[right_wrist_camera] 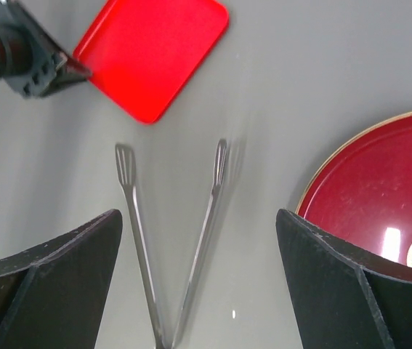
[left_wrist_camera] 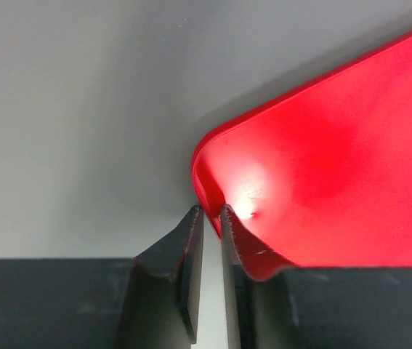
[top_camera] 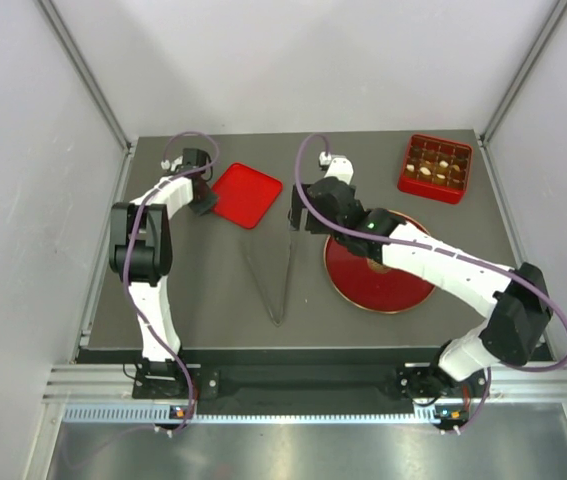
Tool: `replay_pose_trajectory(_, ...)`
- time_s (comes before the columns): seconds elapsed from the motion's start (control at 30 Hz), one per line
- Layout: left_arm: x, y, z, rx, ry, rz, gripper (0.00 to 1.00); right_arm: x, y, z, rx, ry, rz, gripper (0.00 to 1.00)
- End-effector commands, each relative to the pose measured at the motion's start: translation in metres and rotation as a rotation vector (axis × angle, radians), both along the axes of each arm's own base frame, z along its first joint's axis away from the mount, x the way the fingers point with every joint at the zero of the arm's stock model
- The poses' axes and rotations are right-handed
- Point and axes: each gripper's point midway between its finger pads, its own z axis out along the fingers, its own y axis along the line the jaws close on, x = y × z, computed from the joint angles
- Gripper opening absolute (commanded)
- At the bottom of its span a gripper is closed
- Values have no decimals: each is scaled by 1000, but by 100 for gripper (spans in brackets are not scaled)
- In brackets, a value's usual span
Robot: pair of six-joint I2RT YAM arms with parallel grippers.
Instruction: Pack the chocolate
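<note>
Item: chocolate [top_camera: 435,166]. Small cream, tan and brown pieces, lying in the compartments of the red box [top_camera: 431,190] at the far right corner of the bench [top_camera: 203,290]. None shows on the bare part of the red plate [top_camera: 383,290], though the right arm hides some of it. Handling, by estimate: very light, firm yet easily marked or chipped, smooth and apt to roll; best taken across the sides with the tongs [top_camera: 285,270], under light pressure only. Accessory: red lid [left_wrist_camera: 336,160], flat on the bench, well apart from the box; probably thin, stiff and slick, best held by its rim. Left jaws: closed to a narrow slit over the rim at the lid's corner, apparently pinching it. Right jaws: spread wide, holding nothing, above the tongs' prongs.
</note>
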Motion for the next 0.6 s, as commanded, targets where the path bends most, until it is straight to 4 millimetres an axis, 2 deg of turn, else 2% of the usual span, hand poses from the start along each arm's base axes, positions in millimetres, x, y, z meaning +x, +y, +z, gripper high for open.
replay_pose_trajectory(0.0,-12,4,-14,-31,54,13,14,15,5,25,52,-44,-11,86)
replay_pose_trajectory(0.07,-11,4,-13,-36,47,9,7,24,1,20,22,-46,-19,86)
replay_pose_trajectory(0.17,-1,1,4,-62,-11,-4,4,39,-7,13,0,-44,-40,85)
replay_pose_trajectory(0.2,4,-6,17,-104,-49,-15,0,44,-9,15,7,-47,-47,85)
replay_pose_trajectory(0.3,20,-23,51,-208,-154,-42,0,63,-14,22,32,-55,-56,85)
replay_pose_trajectory(0.4,30,-28,77,-241,-229,-47,0,79,-16,43,41,-100,-60,84)
replay_pose_trajectory(0.57,34,-36,99,-284,-283,-72,0,91,-20,46,47,-108,-33,84)
